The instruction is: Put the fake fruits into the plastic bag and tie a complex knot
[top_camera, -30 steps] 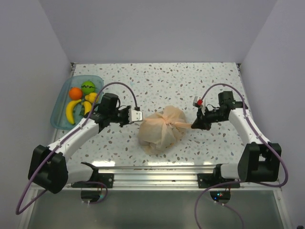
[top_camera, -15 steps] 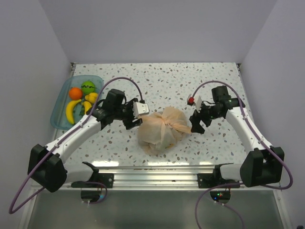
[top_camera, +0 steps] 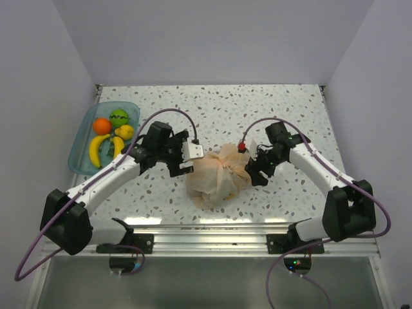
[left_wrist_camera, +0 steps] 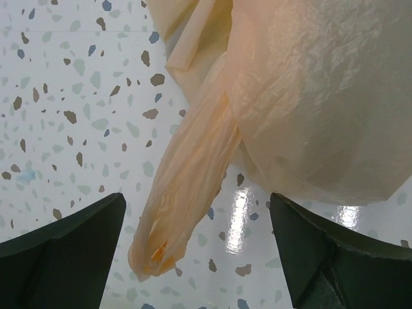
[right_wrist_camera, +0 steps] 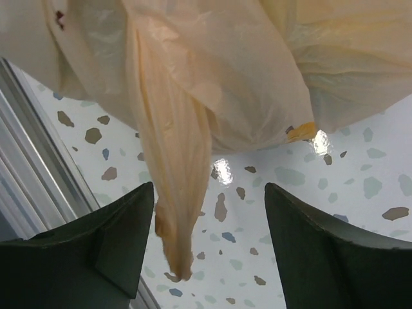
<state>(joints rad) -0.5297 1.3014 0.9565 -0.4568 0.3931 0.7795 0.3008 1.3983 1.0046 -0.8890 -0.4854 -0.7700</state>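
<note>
The peach-orange plastic bag (top_camera: 215, 183) sits bulging on the speckled table, tied at its neck by a knot (top_camera: 223, 166). My left gripper (top_camera: 188, 158) is open right beside the bag's left side. In the left wrist view one loose tail (left_wrist_camera: 190, 187) hangs between the spread fingers (left_wrist_camera: 64, 254), touching neither. My right gripper (top_camera: 254, 170) is open at the bag's right side, and the other tail (right_wrist_camera: 174, 187) dangles free between its fingers (right_wrist_camera: 328, 244). An orange (top_camera: 101, 125), a green ball (top_camera: 118, 117) and yellow bananas (top_camera: 96, 151) lie apart from the bag.
Those fruits lie in a clear blue tray (top_camera: 78, 143) at the table's far left, against the left wall. A metal rail (top_camera: 212, 232) runs along the near edge in front of the bag. Walls close the back and both sides.
Both grippers were shut on the bag's tails and pulling outward; they have opened, let the tails go and moved in close to the bag.
</note>
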